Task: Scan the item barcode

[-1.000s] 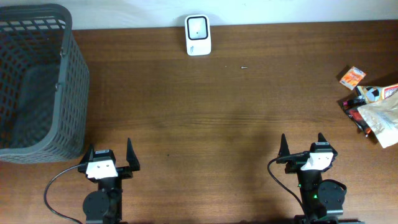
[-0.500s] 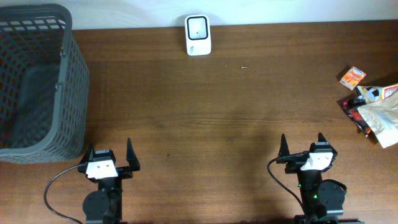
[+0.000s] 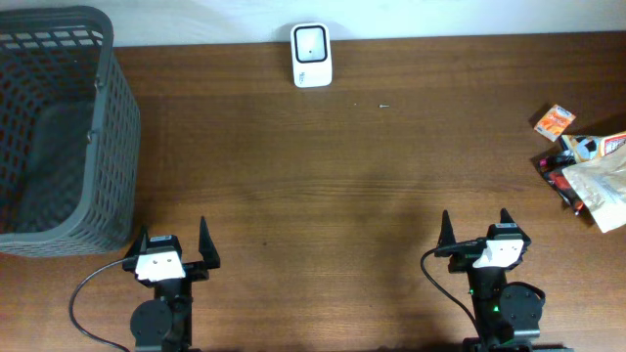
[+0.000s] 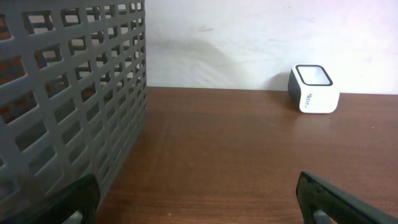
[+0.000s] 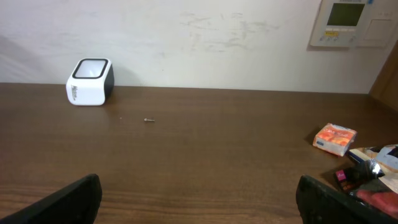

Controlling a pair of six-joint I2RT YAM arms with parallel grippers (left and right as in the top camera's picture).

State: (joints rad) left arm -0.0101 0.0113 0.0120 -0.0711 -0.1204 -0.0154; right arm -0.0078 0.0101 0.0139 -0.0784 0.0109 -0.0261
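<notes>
— How are your fingers sitting?
— I am holding my left gripper (image 3: 173, 235) spread fully apart, and nothing is lying between its fingers (image 4: 336, 200). My right gripper (image 3: 474, 225) is gaping just as wide and gripping nothing. Its fingers (image 5: 65, 199) are framing only bare table (image 3: 323, 196).

— Where are they sitting relative to the scanner?
— The scanner (image 3: 312, 55) is standing at the table's far edge, by the wall. Both grippers are sitting at the near edge, well apart from it. The left one is lying to the scanner's left and the right one to its right.

— And the things to scan?
— An orange box (image 3: 554, 120) is lying far to the right of the scanner and a little nearer to me. Nearer still, a heap of packets (image 3: 597, 176) is crowding the right edge. I am not making out a barcode on any of them from here. Neither gripper is touching them.

— Anything else?
— A grey basket (image 3: 117, 147) is standing well to the scanner's left. A tiny dark speck (image 3: 383, 106) is lying near the scanner, on its right.
</notes>
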